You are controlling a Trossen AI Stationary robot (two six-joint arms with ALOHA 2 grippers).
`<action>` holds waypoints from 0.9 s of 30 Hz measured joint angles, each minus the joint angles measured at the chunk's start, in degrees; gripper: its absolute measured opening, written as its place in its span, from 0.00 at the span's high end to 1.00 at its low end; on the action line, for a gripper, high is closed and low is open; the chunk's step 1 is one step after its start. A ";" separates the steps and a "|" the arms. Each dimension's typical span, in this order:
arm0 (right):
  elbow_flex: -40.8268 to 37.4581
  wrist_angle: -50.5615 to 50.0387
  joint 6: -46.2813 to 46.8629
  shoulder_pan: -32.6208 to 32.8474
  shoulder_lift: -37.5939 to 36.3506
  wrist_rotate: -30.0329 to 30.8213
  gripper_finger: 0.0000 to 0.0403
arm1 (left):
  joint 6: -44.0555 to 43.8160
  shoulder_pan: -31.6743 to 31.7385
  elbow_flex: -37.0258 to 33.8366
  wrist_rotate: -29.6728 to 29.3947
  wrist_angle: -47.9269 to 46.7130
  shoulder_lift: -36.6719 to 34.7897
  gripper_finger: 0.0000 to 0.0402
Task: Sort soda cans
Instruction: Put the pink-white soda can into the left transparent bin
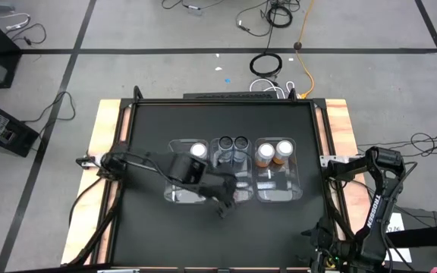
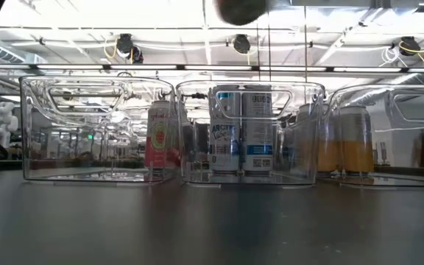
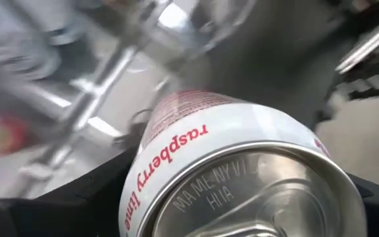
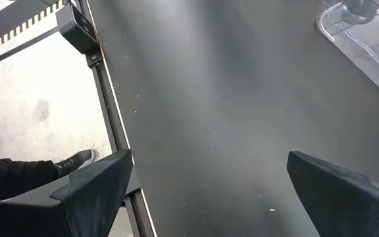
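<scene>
Table point(image 1: 143, 227): black top, three clear bins side by side near its middle; left bin point(image 1: 174, 196) holds one pink can point(image 1: 198, 149) at its far end, seen in the low view as a pink-bodied can point(image 2: 160, 140) behind the clear wall; middle bin point(image 1: 220, 142) holds two dark-topped cans point(image 1: 232, 142), whose printing is only partly readable in the low view point(image 2: 240, 129); right bin point(image 1: 294, 193) holds two orange cans point(image 1: 274, 152), their bodies blurred behind the plastic in the low view point(image 2: 348, 140). Left gripper point(image 1: 224, 199): above the near ends of the left and middle bins, fingers pinching a raspberry lime can point(image 3: 242, 171); this can is not distinguishable in the high view, being covered by the wrist; in the left wrist view its lower part is cut off, its silver end and white-and-pink side show, and the background is too smeared to place; only a dark blurred shape point(image 2: 241, 9) shows at the top edge of the low view. Right gripper point(image 4: 209, 191): fingers spread wide with nothing between them, over bare table by the right edge, well apart from the bins; a person's dark shoe point(image 4: 74, 161) shows on the floor beyond the table edge, the leg cut off.
</scene>
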 joint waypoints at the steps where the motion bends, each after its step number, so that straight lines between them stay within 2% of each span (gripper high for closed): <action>1: 0.01 0.00 0.03 -0.01 0.00 0.02 0.01 | 0.83 0.38 0.01 -0.36 -2.44 -0.90 0.18; 5: 0.01 -0.02 0.44 -0.01 0.00 0.04 0.01 | 1.57 1.37 -0.04 -3.78 -14.22 -3.20 0.18; 11: 0.01 -0.13 2.27 -0.36 0.00 0.11 0.01 | 7.78 1.74 -6.98 -2.45 -13.72 -6.74 0.18; 20: 0.01 0.17 6.07 -0.74 0.07 0.35 0.01 | 8.79 1.25 -33.84 -1.39 -11.68 -15.87 0.18; 27: 0.01 -0.21 9.81 -2.44 0.11 0.55 0.01 | 12.50 5.37 -55.26 2.73 5.71 -26.46 0.18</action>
